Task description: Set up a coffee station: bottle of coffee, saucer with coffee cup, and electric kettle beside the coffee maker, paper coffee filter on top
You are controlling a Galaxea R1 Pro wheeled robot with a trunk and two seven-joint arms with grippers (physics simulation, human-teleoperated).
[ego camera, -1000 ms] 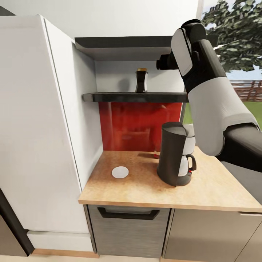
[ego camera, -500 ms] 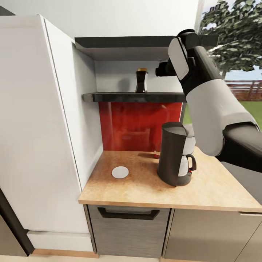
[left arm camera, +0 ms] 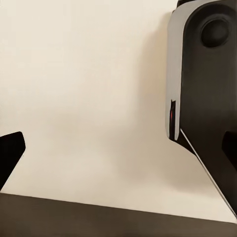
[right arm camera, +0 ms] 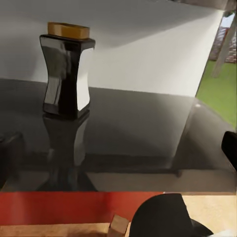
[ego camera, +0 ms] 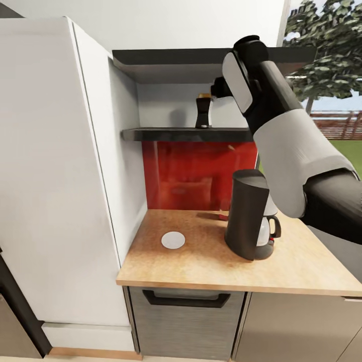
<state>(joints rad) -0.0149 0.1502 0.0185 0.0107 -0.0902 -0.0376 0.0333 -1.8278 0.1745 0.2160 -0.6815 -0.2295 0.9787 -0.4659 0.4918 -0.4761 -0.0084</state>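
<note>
The saucer (ego camera: 173,240) lies flat on the surface (ego camera: 201,266), well left of the coffee maker (ego camera: 250,221). Above, the bottle (ego camera: 203,111) stands upright on the shelf (ego camera: 186,134). The right hand (ego camera: 217,88) hangs just beside the bottle's lid; whether either hand is open I cannot tell.

I see the shelf (right arm camera: 128,128) ahead of my right claw — glossy black, mirroring the shiny jar (right arm camera: 66,74). Below it, matt speckled wood-look countertop (ego camera: 201,256) — smooth dark coffee maker (ego camera: 246,221).
</note>
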